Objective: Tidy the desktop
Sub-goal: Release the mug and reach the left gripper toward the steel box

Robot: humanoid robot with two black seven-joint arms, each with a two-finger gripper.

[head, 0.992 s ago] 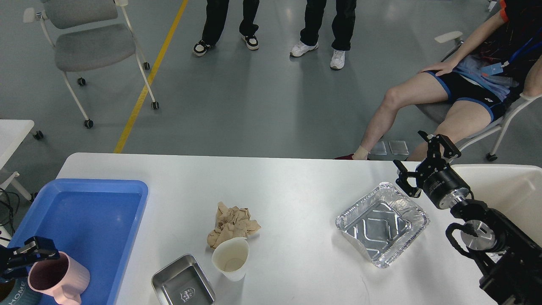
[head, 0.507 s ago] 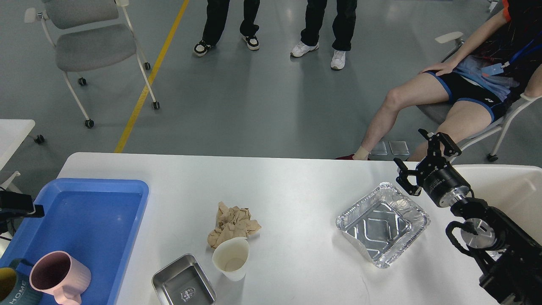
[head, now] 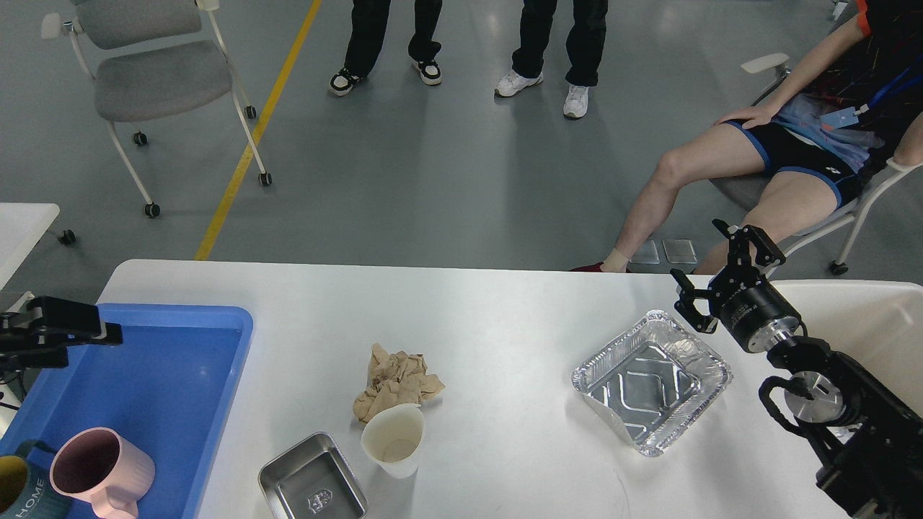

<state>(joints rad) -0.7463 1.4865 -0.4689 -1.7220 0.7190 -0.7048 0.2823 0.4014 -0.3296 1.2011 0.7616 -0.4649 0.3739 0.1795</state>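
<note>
Left tool (head: pixel 108 333) higher; pink mug (head: pixel 101 472) in tray (head: pixel 216 360)

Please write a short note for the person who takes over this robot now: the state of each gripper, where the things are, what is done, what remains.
Left gripper: empty over the blue tray; open or shut unclear.
Right gripper: open, empty, behind the foil tray.
Done: pink mug and dark mug in the blue tray.
Left on the desktop: crumpled paper, paper cup, steel dish, foil tray.

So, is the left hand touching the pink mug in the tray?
Apart. In the head view, the left hand is above the tray's far end, while the pink mug stands at the near end.
</note>
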